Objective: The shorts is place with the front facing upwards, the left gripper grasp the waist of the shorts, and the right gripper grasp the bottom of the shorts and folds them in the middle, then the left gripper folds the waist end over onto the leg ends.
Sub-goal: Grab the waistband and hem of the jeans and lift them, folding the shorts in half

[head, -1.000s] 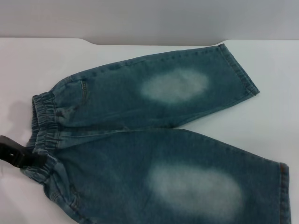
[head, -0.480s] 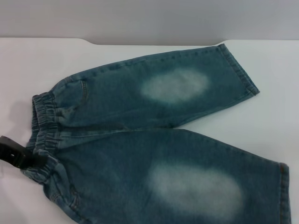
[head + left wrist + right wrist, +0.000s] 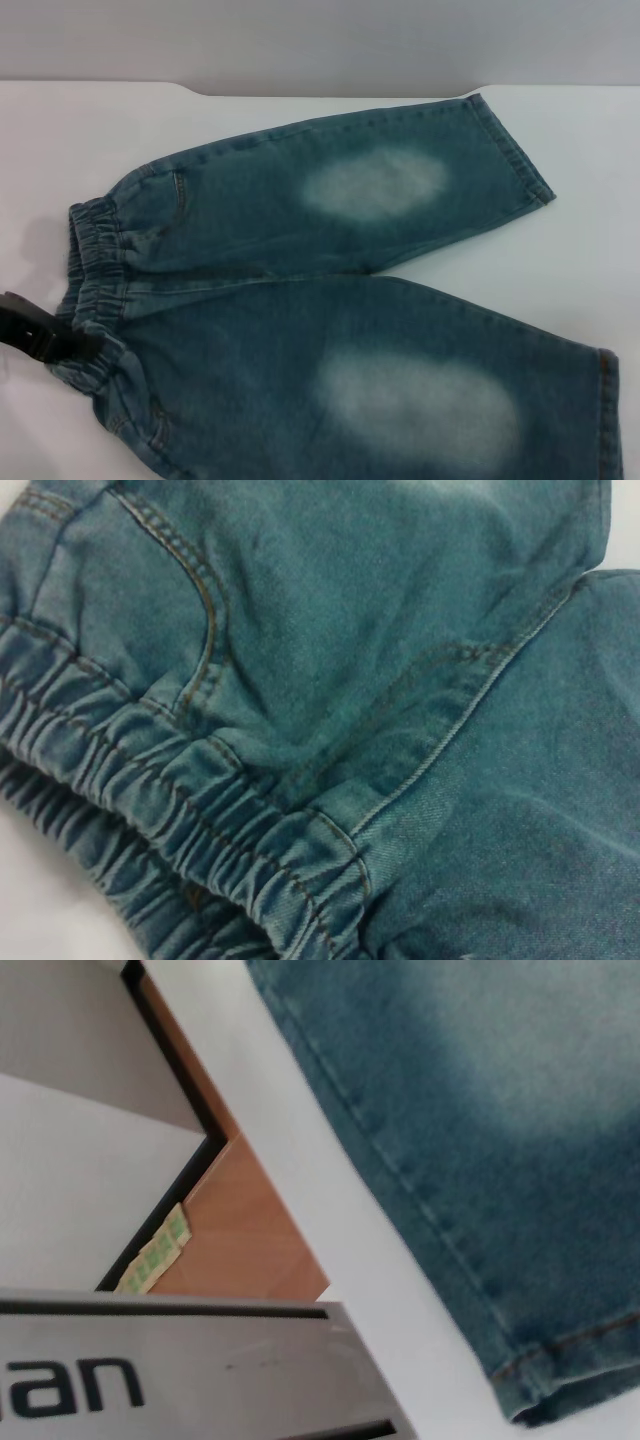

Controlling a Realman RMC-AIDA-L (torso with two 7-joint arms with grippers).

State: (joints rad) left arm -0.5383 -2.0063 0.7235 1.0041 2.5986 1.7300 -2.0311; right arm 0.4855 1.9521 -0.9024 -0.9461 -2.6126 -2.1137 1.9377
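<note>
Since a second ago almost nothing has moved: the left gripper sits at the same spot on the near end of the elastic waist, where the band has bunched slightly more; whether its jaws are clamped on the fabric cannot be told. Nearest lies one leg of the shorts with its pale oval, hem at the right. Beyond it the other leg angles away across the white table, both leg ends well apart from the waist. No right gripper shows anywhere.
</note>
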